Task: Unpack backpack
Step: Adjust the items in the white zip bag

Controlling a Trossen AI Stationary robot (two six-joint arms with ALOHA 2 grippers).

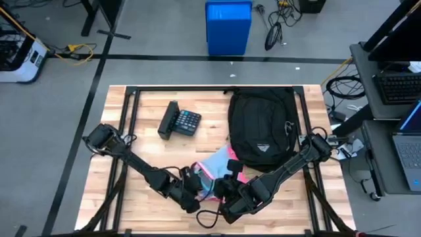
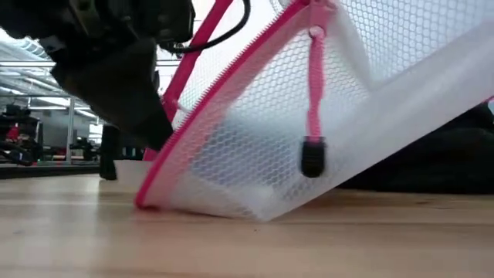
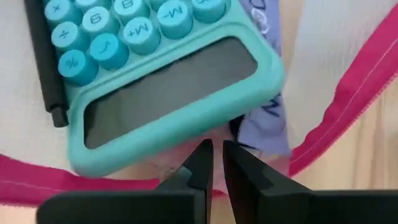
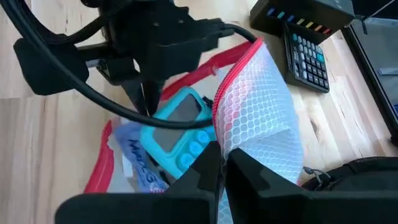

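The black backpack [image 1: 261,128] lies flat on the table's far right, untouched. Nearer the middle lies a white mesh pouch with pink zip trim [image 1: 214,164], its mouth held open. Inside it show a teal calculator [image 3: 155,81], a black pen [image 3: 43,62] and a purple packet [image 3: 264,112]. My right gripper [image 4: 222,165] is shut on the pouch's upper mesh. My left gripper [image 3: 217,163] points down into the mouth with its fingers almost together, at the teal calculator's display end [image 4: 177,112]. My left gripper has its fingertips [image 3: 202,158] at the display-end edge of the teal calculator, coming down from above. I cannot tell whether they touch the calculator or the pouch layer under it. My right gripper pinches the pouch's upper mesh layer [image 4: 239,146] between its two fingers, close to the pink zip edge. That layer is raised like a tent above the contents, while the pouch's lower side [image 2: 208,202] rests on the table.
A black calculator [image 1: 179,121] lies at the far middle-left of the table. The pouch's pink zip pull [image 2: 312,154] dangles from the raised edge. Bare wood shows at the near left and near right. A blue bin [image 1: 228,27] stands on the floor beyond the table.
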